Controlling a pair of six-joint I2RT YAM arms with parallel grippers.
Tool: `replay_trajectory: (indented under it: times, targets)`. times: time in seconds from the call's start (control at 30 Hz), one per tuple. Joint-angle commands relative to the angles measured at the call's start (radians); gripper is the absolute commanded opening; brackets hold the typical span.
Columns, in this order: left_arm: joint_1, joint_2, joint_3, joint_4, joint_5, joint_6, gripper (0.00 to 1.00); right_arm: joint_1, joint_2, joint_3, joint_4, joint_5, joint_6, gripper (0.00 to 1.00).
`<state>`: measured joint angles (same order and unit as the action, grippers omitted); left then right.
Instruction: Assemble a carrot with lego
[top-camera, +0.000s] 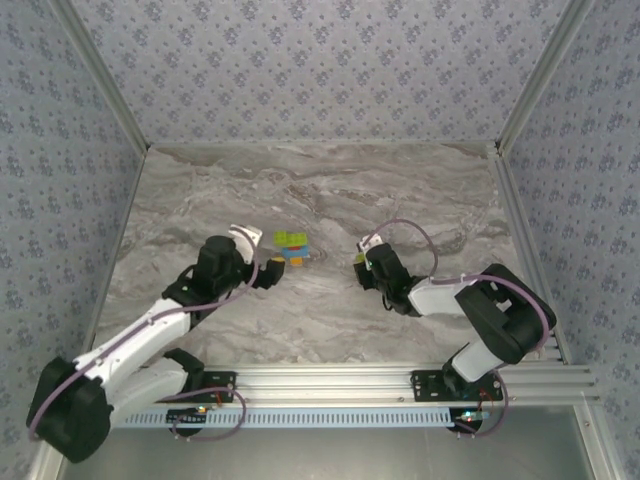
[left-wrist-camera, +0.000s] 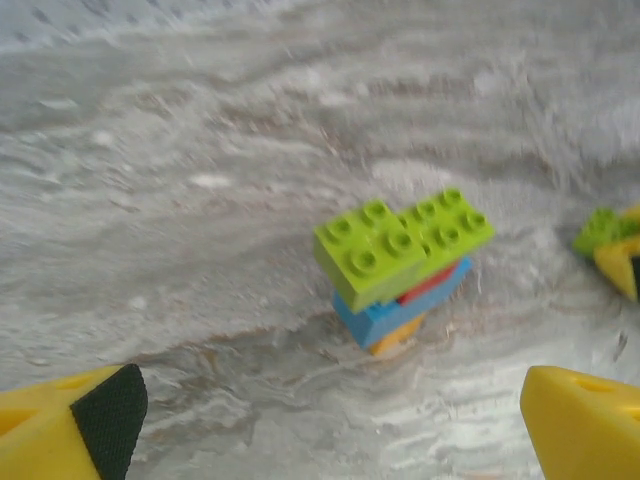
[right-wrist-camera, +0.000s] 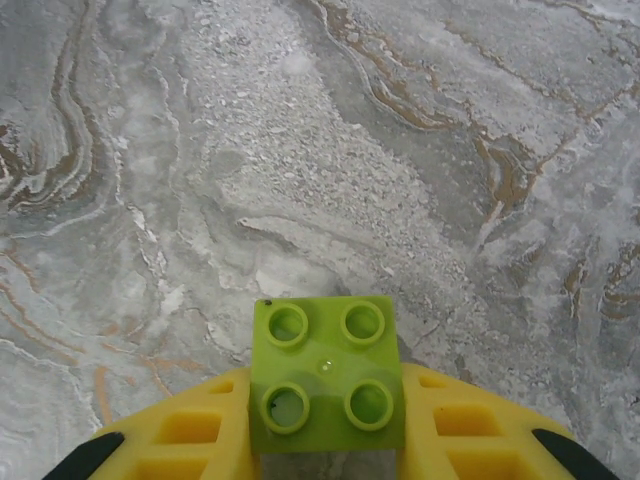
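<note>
Right claw (right-wrist-camera: 325, 440) pinches a lime-green brick (right-wrist-camera: 325, 375); left claw (left-wrist-camera: 335, 425) gapes wide, carrot (left-wrist-camera: 400, 265) just ahead, untouched.

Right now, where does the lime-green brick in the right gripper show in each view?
Top external: lime-green brick right of centre, at the right gripper tip.
Left wrist: the brick at the right edge, right of the carrot stack.
Right wrist: bottom centre, between yellow fingers.
Shared landmark: the marble table.
</note>
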<state>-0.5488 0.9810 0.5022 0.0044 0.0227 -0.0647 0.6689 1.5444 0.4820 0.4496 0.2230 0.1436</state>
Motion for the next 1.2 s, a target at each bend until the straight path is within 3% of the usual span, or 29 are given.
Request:
replay_trajectory:
  times: [0.0,0.33,0.6,1.17]
  targets:
    - [-0.004,0.042,0.032,0.064,0.060,0.073,0.97,-0.005,-0.014,0.021,-0.052,-0.021,-0.006,0.24]
    - [-0.004,0.176,0.034,0.210,0.085,0.166,0.98,-0.006,-0.015,0.049,-0.090,-0.035,-0.016,0.24]
    - [0.021,0.330,0.131,0.222,0.106,0.226,0.97,-0.006,-0.011,0.075,-0.109,-0.052,-0.022,0.24]
    - [0.066,0.503,0.265,0.193,0.224,0.265,0.97,-0.013,0.021,0.090,-0.115,-0.093,-0.030,0.23]
